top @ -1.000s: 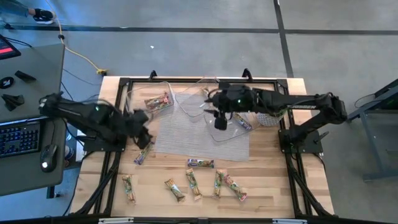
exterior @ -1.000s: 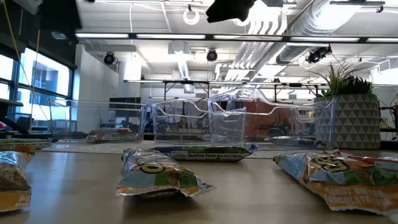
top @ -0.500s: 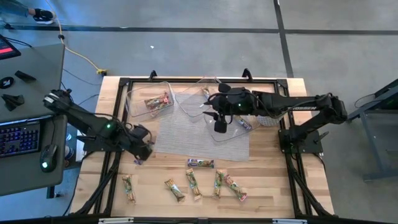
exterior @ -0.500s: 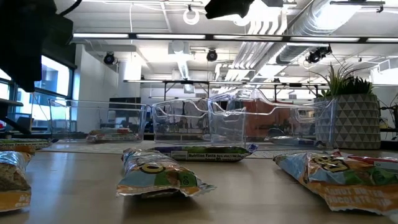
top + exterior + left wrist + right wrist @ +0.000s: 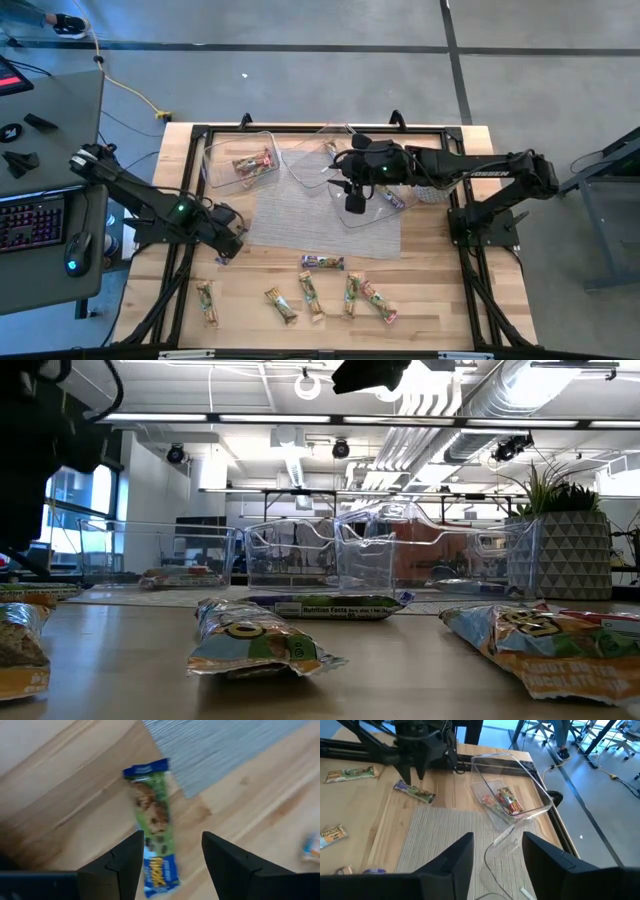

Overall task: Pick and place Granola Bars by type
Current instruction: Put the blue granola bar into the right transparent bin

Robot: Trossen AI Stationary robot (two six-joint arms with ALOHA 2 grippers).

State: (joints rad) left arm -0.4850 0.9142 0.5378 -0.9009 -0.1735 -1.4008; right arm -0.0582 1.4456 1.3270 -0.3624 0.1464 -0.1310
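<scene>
The blue-and-green bar [image 5: 152, 827] lies flat on the wooden table [image 5: 430, 300], just off the corner of the grey mat [image 5: 225, 750], one end touching the mat's edge. My left gripper [image 5: 170, 865] hangs right over it, my two fingers [image 5: 125, 865] spread wide to either side of the wrapper and not touching it. From above, that gripper [image 5: 226, 243] sits at the left side of the table beside the mat's [image 5: 325, 215] near left corner.

More Granola Bars lie nearer the front edge: one [image 5: 323, 262] just below the mat, and a loose row [image 5: 315, 298] of five or so on the bare wood. Red-pink bars [image 5: 254, 162] rest inside the clear tub [image 5: 215, 150] at the back left. A purple bar [image 5: 391, 198] lies in another clear tub [image 5: 372, 216] toward the right.

My right gripper [image 5: 354, 199] hovers above the clear tubs in the middle of the table, fingers [image 5: 455, 865] parted and holding nothing. In its wrist view, the red-pink bars [image 5: 506, 801] show in their tub [image 5: 540, 795]. A potted plant [image 5: 560, 535] stands at the back right.
</scene>
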